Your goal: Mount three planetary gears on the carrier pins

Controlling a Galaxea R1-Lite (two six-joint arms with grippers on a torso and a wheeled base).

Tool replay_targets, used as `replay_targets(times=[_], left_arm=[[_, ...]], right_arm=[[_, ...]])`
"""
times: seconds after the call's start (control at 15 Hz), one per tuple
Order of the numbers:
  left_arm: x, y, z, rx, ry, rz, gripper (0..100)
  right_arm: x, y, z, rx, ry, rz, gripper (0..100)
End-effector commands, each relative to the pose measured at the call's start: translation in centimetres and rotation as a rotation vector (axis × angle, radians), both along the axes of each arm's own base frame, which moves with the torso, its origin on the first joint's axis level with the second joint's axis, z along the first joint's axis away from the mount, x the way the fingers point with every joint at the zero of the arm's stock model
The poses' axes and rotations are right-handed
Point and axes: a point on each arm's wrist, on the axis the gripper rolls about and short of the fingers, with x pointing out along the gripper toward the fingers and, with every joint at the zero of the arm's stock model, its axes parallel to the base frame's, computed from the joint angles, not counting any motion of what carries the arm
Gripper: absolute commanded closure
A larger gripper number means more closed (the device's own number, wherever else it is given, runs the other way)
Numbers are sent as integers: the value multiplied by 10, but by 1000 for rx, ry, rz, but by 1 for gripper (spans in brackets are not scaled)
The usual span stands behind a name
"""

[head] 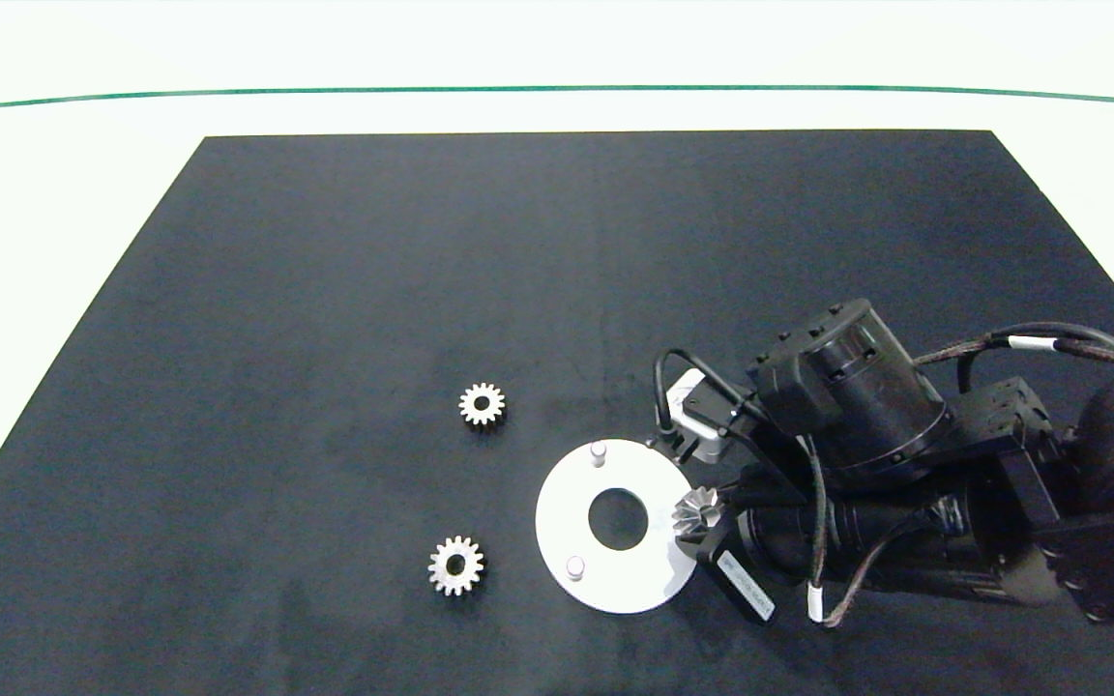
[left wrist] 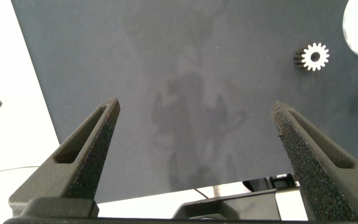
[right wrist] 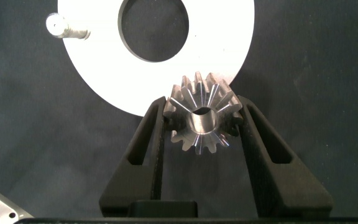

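Note:
A flat white carrier disc (head: 571, 517) with a large centre hole lies on the black mat. Two of its pins show in the head view, a far pin (head: 599, 451) and a near pin (head: 574, 566). My right gripper (head: 697, 517) is shut on a silvery gear (right wrist: 202, 119) and holds it over the disc's right rim (right wrist: 229, 37). One pin (right wrist: 64, 26) shows in the right wrist view. Two more gears lie flat on the mat left of the disc, one farther (head: 482, 404) and one nearer (head: 455, 565). My left gripper (left wrist: 194, 134) is open at the mat's near-left corner.
The black mat (head: 325, 290) covers most of a white table (head: 64, 174). A green line (head: 557, 90) runs across the table beyond the mat. My right arm (head: 953, 464) lies over the mat's near-right part. The nearer gear (left wrist: 314, 57) shows in the left wrist view.

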Motion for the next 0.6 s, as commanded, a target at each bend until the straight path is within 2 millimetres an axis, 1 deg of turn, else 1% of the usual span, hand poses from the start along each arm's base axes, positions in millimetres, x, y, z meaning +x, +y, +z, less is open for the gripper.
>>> replay_targets(times=[0.07,0.6], left_arm=[[-1,0,0,1,4,0,0],[-1,0,-1,6,4,-2,0]], right_arm=[[1,3,-2,-6,6,2,78],[0,6,-5,-7,14,7,78]])
